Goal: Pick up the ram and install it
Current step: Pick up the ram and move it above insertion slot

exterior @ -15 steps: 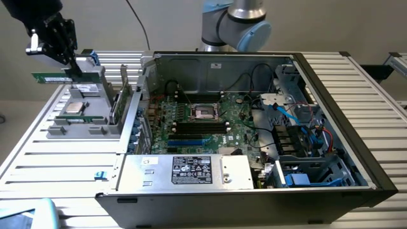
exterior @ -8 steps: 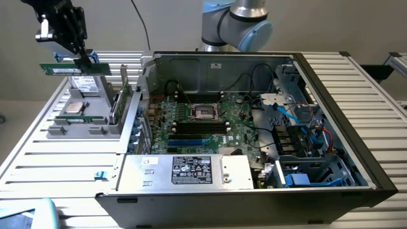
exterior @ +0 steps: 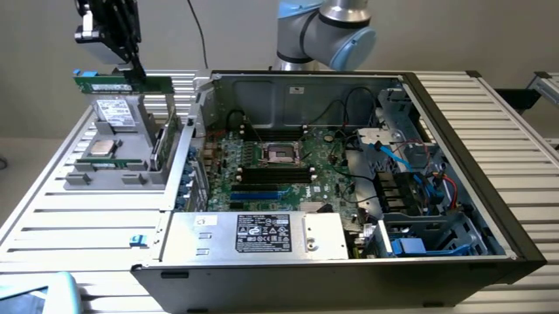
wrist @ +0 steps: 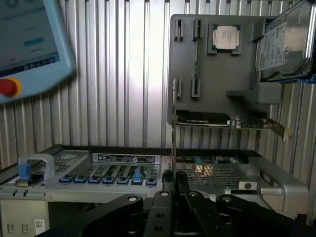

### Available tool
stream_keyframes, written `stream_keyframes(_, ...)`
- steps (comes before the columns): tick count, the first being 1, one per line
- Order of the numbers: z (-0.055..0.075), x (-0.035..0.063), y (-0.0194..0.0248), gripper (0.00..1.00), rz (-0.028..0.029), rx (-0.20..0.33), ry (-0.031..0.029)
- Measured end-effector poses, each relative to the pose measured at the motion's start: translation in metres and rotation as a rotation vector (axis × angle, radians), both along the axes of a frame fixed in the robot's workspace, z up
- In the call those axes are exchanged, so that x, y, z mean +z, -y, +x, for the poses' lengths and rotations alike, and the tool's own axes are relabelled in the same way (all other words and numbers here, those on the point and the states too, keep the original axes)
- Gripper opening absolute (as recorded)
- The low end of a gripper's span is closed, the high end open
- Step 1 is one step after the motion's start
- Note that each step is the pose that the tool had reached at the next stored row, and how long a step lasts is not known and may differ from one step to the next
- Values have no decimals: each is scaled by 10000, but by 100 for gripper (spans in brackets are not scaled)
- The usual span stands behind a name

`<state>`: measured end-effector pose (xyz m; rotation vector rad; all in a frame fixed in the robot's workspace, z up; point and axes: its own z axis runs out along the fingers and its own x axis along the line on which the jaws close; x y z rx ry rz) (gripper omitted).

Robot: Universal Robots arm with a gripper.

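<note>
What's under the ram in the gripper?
Below the ram: the grey tray with a hard drive and processor chip. The tray under the drive is partly hidden.

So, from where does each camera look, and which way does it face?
Exterior view: raised off the arm, looking down into the open computer case; the arm and the gripper, holding the ram, show.
Wrist view: on the wrist, looking down past the gripper at the grey holder.
Both show the holder, the processor and the case.
</note>
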<state>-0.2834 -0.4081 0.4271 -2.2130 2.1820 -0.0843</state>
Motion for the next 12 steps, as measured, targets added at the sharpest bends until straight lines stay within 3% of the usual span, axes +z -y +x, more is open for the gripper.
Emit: stream_keyframes(12, 545, 57, 6, 14, 1, 0, -44)
